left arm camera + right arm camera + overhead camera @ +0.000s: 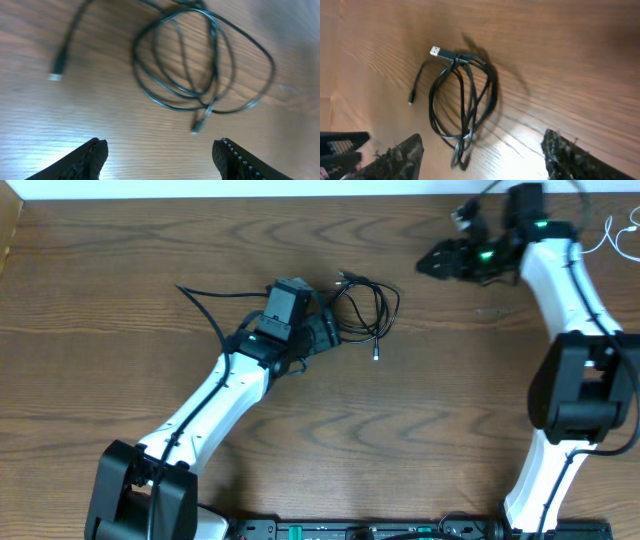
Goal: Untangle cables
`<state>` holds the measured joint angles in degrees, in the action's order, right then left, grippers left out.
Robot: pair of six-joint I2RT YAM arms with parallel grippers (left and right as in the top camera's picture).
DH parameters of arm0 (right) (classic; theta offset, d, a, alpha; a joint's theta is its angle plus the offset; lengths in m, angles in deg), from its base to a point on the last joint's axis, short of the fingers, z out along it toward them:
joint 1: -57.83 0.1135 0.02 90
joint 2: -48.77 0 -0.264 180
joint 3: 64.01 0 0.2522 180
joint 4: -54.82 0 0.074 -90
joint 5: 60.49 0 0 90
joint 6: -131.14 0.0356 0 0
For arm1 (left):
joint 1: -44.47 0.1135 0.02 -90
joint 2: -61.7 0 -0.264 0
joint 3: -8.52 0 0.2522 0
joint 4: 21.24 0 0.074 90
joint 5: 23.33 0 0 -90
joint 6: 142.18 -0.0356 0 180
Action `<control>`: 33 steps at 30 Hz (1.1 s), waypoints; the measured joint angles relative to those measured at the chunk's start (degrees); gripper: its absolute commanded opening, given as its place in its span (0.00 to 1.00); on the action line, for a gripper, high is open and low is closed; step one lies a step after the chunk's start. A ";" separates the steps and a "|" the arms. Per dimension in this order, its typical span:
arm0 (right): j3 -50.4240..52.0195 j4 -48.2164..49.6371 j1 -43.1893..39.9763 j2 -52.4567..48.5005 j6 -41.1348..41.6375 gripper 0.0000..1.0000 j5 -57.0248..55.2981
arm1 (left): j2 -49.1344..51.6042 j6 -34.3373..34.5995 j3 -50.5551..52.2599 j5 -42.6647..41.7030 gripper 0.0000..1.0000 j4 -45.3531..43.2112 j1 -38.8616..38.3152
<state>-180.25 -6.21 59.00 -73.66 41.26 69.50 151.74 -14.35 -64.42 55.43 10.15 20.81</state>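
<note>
- The black cable [365,305] lies in a loose coil of overlapping loops at the centre of the wooden surface [100,280], a small plug end resting just on the near side of the coil
- The white cable [608,238] sits well apart at the far right edge, its thin loops partly cut off by the frame, so the two cords look already separate
- The left pincer [335,332] hovers just left of the coil, jaws spread and empty; its wrist view [160,150] shows the black cable [216,65] ahead of the fingertips, not between them
- The right pincer [425,265] hangs right of the coil and farther back, pointing toward it, jaws likewise apart with nothing held; from its wrist view [482,145] the black cable [491,97] and its USB plug [437,51] lie some way off
- The step in hand appears to be the approach to the black coil, with no strand grasped yet
- The next move likely calls for one pincer to pinch a single outer loop or a plug end while the other takes a different strand, then for the loops to be drawn apart without dragging the whole bundle
</note>
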 measured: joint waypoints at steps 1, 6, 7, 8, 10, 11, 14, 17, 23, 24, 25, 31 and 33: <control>0.61 0.70 1.31 0.00 0.59 0.64 -0.94 | 0.00 0.07 0.00 0.28 0.72 0.66 0.42; 3.15 3.30 7.08 0.00 6.29 0.34 -8.44 | 0.00 0.15 0.00 2.21 0.72 3.32 1.40; 3.78 3.78 8.02 0.00 7.74 0.33 -10.32 | 0.00 0.15 0.00 2.38 0.72 3.58 1.40; 4.42 4.02 9.03 0.00 9.18 0.33 -11.98 | 0.00 0.20 0.00 2.56 0.72 3.91 1.40; 5.20 4.17 10.23 0.00 10.91 0.33 -14.16 | 0.00 0.33 0.00 2.62 0.72 4.50 1.40; 5.31 4.24 10.64 0.00 11.52 0.33 -14.93 | 0.00 0.35 0.00 2.62 0.72 4.57 1.40; 5.35 4.33 11.15 0.00 12.59 0.26 -16.68 | 0.00 0.52 0.00 2.62 0.72 4.57 1.38; 5.81 4.48 11.52 0.00 13.44 0.01 -18.25 | 0.00 0.57 0.00 2.62 0.72 4.57 1.38; 6.36 4.22 11.96 0.00 13.73 0.01 -18.99 | 0.00 0.92 0.00 2.62 0.72 3.56 1.38; 6.36 4.20 11.98 0.00 13.25 0.01 -18.67 | 0.00 0.94 0.00 2.62 0.72 2.89 1.38; 6.36 4.20 11.98 0.02 12.57 0.01 -18.01 | 0.00 0.94 0.00 2.62 0.78 2.23 1.38; 6.71 1.49 11.74 2.56 9.16 0.01 -10.86 | 0.00 0.92 0.00 0.90 0.79 -1.11 1.38; 6.84 -0.13 11.41 4.76 8.09 0.01 -8.07 | 0.00 0.39 0.00 -0.76 0.79 -2.95 1.38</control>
<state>-173.41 -6.34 70.41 -68.90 49.34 61.44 151.74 -13.96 -64.42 54.66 7.20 22.18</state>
